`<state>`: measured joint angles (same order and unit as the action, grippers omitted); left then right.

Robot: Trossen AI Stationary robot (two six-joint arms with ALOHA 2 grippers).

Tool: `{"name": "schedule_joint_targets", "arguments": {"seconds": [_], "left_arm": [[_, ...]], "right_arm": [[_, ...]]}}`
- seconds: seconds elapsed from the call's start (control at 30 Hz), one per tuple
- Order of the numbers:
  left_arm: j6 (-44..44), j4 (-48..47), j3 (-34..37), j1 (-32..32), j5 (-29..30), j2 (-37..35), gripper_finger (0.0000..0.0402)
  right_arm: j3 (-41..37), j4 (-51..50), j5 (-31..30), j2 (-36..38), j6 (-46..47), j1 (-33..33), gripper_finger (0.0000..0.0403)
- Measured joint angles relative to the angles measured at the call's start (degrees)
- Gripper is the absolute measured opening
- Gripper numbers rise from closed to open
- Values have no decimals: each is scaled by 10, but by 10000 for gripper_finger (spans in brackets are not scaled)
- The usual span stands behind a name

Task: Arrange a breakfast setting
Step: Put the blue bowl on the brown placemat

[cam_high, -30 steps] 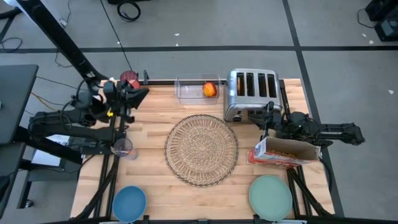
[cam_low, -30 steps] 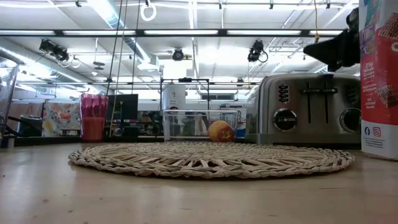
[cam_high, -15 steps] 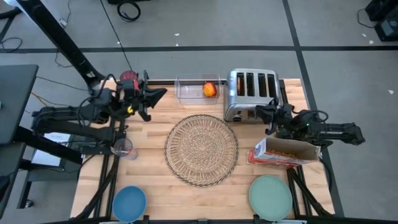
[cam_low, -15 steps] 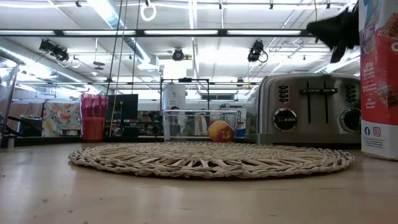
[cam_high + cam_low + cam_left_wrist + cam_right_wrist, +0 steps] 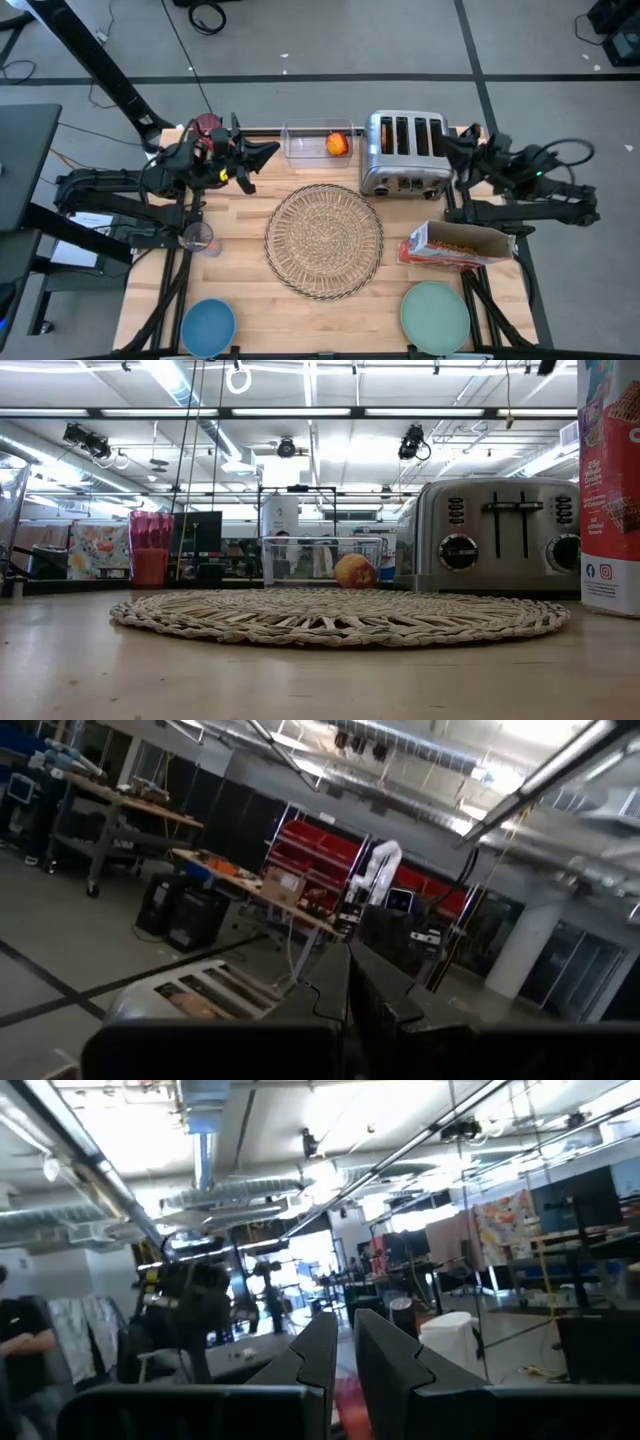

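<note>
While both arms hang up at the back of the table [image 5: 240, 225], nothing from the setting sits on the wicker placemat [image 5: 323, 240] so far. On the left side, the left gripper [image 5: 268, 151] is pinched shut with nothing in it, pointing toward the middle from just beside the dark red cup [image 5: 207, 126], which stands at the back left edge. A small clear glass [image 5: 197, 238] stands further forward on that side; can't tell if anything's in it. The blue bowl [image 5: 208, 326] is down at the front left corner and looks empty.

Middle of the table is just the round placemat, bare. Behind it, a clear plastic box [image 5: 318, 142] holds the orange-red fruit [image 5: 337, 144] at its right end, nothing else inside. Next to the box stands the silver toaster [image 5: 404, 152]; can't see into its slots.

Over on the right, the right gripper [image 5: 458, 139] is raised by the toaster's far end, fingers nearly together, holding nothing. A cereal box [image 5: 458, 243] stands in front of that arm with its top open and cereal showing. The pale green plate [image 5: 435, 317] sits empty at the front right corner.
</note>
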<state>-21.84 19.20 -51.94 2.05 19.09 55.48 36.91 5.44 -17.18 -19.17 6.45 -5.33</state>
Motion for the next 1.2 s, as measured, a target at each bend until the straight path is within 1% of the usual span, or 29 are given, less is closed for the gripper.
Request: {"name": "schedule_joint_targets", "arguments": {"seconds": [0.13, 0.2, 0.27, 0.33, 0.5, 0.63, 0.77, 0.87, 1.0, 1.2], "left_arm": [[0, 7, -12, -15, 0, 0, 18], [1, -16, -36, -27, 0, 2, 18], [5, -65, -73, -39, 0, 12, 18], [10, -161, -120, -50, 0, 21, 18], [-4, -359, -280, -78, 0, 70, 18], [-64, -450, -398, -105, -6, 122, 18], [-92, -511, -486, -150, -26, 162, 18], [-122, -552, -518, -195, -43, 183, 18], [-191, -580, -522, -261, -45, 190, 18], [-360, -664, -515, -356, -44, 206, 18]], "right_arm": [[87, -41, -29, -60, 23, 0, 50], [131, -58, -32, -91, 31, 0, 50], [170, -78, -28, -122, 47, 0, 49], [214, -108, -14, -155, 57, 0, 49], [311, -209, 4, -226, 59, 0, 49], [358, -246, 3, -262, 78, 0, 49], [372, -253, 3, -280, 67, 0, 53], [372, -257, 3, -286, 45, 0, 55], [372, -263, 3, -292, 29, 0, 57], [372, -266, 3, -295, 24, 0, 57]]}}
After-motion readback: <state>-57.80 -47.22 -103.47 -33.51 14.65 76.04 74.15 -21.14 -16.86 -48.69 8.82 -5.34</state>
